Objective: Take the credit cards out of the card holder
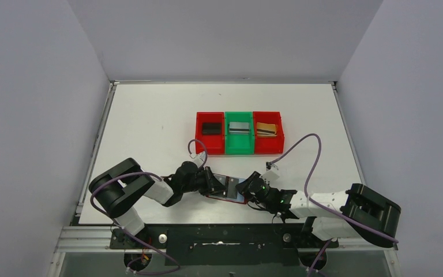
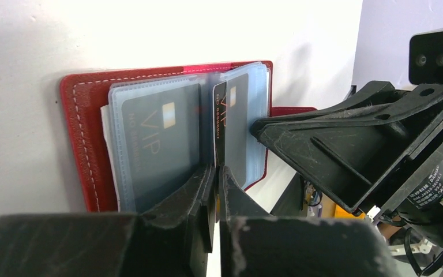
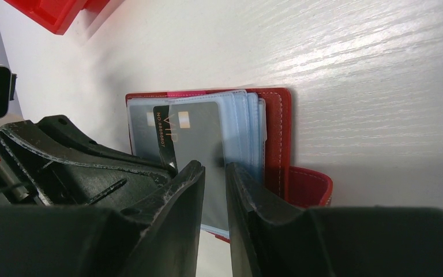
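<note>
The dark red wallet-like card holder lies open on the white tabletop. The left gripper clamps its jaws on a black plastic credit card standing among the clear plastic sleeves; whether the right gripper pinches one, I cannot tell.

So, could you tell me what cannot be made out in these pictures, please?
- Top external: card holder mostly covered by the left fingers and right fingers; cards in the bins too small to count.
- Left wrist: lower end of the black VIP card hidden between the left fingers.
- Right wrist: the right fingers hide the sleeve lower down; whether they pinch it is unclear.
</note>
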You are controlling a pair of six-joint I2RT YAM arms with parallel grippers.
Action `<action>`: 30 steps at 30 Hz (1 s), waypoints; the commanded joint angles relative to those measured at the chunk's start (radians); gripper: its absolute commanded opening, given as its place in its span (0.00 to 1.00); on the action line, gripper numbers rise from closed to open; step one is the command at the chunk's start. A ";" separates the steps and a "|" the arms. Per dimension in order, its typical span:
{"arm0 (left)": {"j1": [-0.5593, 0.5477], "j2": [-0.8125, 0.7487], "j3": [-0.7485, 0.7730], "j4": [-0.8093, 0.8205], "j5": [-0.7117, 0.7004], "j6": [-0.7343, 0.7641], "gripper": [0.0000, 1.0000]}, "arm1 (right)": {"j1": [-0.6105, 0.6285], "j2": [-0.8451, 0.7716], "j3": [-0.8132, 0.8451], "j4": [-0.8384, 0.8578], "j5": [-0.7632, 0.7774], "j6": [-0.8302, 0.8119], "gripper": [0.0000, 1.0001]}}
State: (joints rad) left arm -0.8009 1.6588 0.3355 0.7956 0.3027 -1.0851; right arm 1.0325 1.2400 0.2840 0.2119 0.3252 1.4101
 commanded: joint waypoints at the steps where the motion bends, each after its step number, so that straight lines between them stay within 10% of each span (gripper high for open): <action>1: 0.009 0.011 -0.012 0.025 -0.001 0.007 0.00 | -0.012 0.018 -0.019 -0.115 0.033 -0.007 0.24; 16: 0.007 -0.095 0.029 -0.176 -0.082 0.073 0.00 | -0.037 -0.169 0.104 -0.184 -0.002 -0.233 0.26; 30: 0.005 -0.119 0.044 -0.245 -0.109 0.086 0.00 | -0.048 0.059 0.226 -0.208 -0.101 -0.220 0.27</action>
State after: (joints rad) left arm -0.7971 1.5570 0.3676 0.6022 0.2459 -1.0340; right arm 0.9878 1.2434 0.4744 0.0204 0.2481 1.1786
